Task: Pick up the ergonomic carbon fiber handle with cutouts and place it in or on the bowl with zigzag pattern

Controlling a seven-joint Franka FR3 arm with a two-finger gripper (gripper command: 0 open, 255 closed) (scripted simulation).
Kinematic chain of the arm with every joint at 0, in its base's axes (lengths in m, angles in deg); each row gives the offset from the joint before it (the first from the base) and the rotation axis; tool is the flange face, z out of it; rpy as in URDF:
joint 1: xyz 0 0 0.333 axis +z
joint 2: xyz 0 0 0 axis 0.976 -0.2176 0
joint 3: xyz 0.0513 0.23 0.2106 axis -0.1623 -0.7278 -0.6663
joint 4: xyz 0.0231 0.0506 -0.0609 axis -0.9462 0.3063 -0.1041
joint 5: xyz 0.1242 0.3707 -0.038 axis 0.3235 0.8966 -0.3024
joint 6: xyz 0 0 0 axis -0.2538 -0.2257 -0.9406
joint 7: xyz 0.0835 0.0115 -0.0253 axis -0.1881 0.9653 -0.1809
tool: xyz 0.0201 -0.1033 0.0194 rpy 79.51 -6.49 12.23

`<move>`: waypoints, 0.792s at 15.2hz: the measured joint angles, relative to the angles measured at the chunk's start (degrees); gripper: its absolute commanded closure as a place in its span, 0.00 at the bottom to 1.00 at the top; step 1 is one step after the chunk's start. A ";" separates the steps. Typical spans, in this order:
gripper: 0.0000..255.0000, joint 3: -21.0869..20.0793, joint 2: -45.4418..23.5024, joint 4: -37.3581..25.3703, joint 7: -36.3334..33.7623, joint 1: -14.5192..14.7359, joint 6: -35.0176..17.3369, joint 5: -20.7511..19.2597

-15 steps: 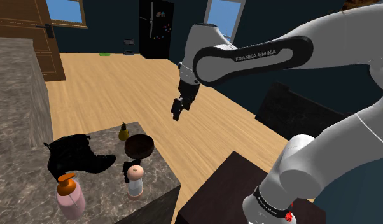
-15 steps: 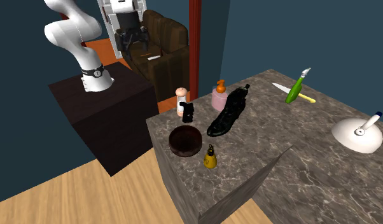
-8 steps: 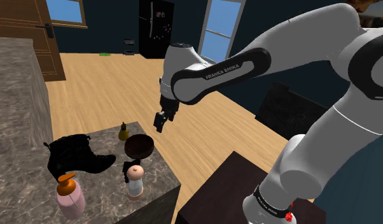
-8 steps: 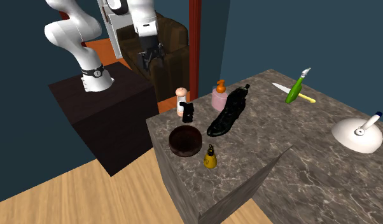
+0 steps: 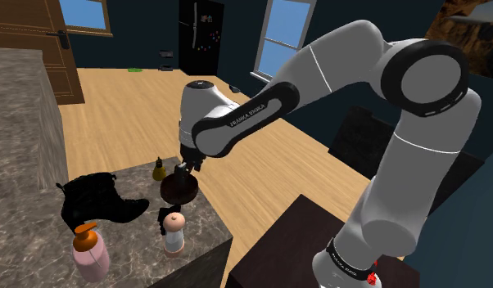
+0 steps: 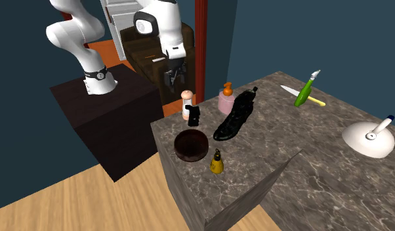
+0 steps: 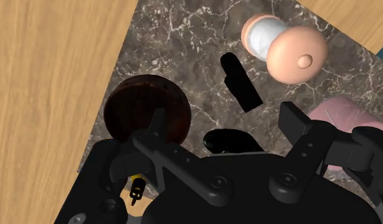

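The handle (image 5: 165, 219) is a small black piece lying on the marble counter (image 5: 138, 254) between a dark brown bowl (image 5: 179, 188) and a peach-and-white shaker (image 5: 174, 233). Across the room it shows as the handle (image 6: 193, 115) beside the bowl (image 6: 191, 144). My gripper (image 5: 181, 170) hangs open above the counter's corner, over the bowl in the shoulder view. The second exterior view puts the gripper (image 6: 171, 76) high above the shaker (image 6: 187, 104). Looking down, the handle (image 7: 241, 83) and bowl (image 7: 146, 111) lie below the open, empty gripper (image 7: 225, 121).
A black boot (image 5: 93, 200), a pink dispenser (image 5: 89, 254) with an orange pump and a small yellow bottle (image 5: 159, 169) crowd the same counter end. Farther along lie a yellow-handled knife (image 6: 304, 90) and a white dish (image 6: 368, 138). The dark stand (image 6: 104, 111) sits beside the counter.
The arm has swung down and towards the counter. The gripper went from above the wooden floor to above the bowl, and stayed open.
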 measured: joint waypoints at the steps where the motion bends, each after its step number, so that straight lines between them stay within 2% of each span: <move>1: 0.00 0.03 -2.61 -1.47 -0.79 0.48 -0.97 -1.04; 6: 0.00 0.42 -13.75 -9.48 -4.25 3.82 -3.12 -5.13; 12: 0.00 1.57 -26.34 -20.44 -5.82 7.62 -3.86 -8.18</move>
